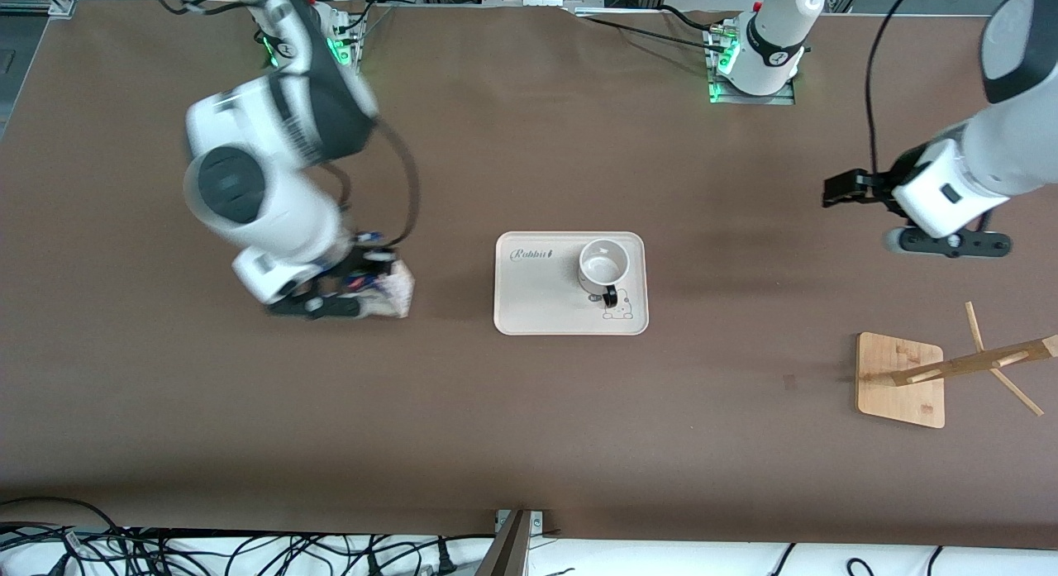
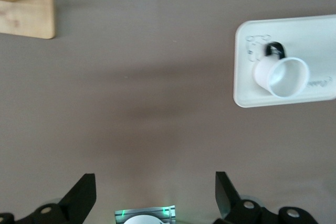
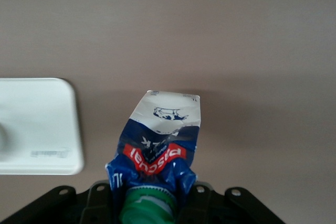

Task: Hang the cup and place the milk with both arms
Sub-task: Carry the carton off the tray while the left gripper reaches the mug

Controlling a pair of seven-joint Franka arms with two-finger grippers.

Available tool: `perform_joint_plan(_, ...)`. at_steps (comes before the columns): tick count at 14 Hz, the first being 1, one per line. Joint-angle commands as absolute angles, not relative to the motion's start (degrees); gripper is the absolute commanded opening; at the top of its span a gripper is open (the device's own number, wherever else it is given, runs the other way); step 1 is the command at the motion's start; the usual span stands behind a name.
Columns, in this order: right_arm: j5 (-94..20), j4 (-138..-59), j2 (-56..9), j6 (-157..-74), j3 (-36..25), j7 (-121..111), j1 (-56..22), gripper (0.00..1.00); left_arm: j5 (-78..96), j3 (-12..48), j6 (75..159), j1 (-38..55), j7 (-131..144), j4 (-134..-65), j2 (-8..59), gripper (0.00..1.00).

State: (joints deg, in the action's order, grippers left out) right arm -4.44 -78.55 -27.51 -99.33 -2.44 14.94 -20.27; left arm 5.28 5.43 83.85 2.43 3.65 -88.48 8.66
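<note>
Lower right of the front view, the wooden cup rack (image 1: 909, 376) is standing upright on the tabletop (image 1: 529, 427), its square base flat and its pegged post only seeming stretched toward the frame's right edge; nothing is hanging on it.

At the center, the white smiley mug (image 1: 602, 267) is standing upright on the cream tray (image 1: 537, 307), its black handle pointing toward the front camera. The tray's half toward the right arm's end is bare, probably the spot for the carton.

Left of center, the right pincer (image 1: 364, 291) is clamping the milk carton (image 1: 387, 288) well above the tabletop. Its wrist view shows the fingers squeezed tight on the carton's gable top (image 3: 152, 169) just beside the green screw cap (image 3: 148, 203), the blue card visibly crumpling.

To do this step well, the arm should swing steadily toward the tray, since a carton pinched at its soft top may sway or slip, then lower it flat onto the bare half, well clear of the mug.

At the right of the frame, the left pincer (image 1: 841, 189) is moving over bare tabletop with its jaws spread wide, holding nothing. The upright rack is ready for the hanging.
</note>
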Motion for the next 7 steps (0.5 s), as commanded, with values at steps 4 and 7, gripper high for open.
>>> perform_joint_plan(4, -6.41, -88.23, -27.42, -103.35, -1.76, -1.40, -10.90, 0.38, 6.15, 10.28, 89.81, 9.47, 3.77, -88.25, 13.61, 1.00)
perform_joint_plan(7, -6.42, -94.02, -26.90, -109.22, -1.85, -1.49, -10.81, 0.40, 6.24, 10.20, 94.03, 14.58, 6.05, -87.37, 18.09, 1.00)
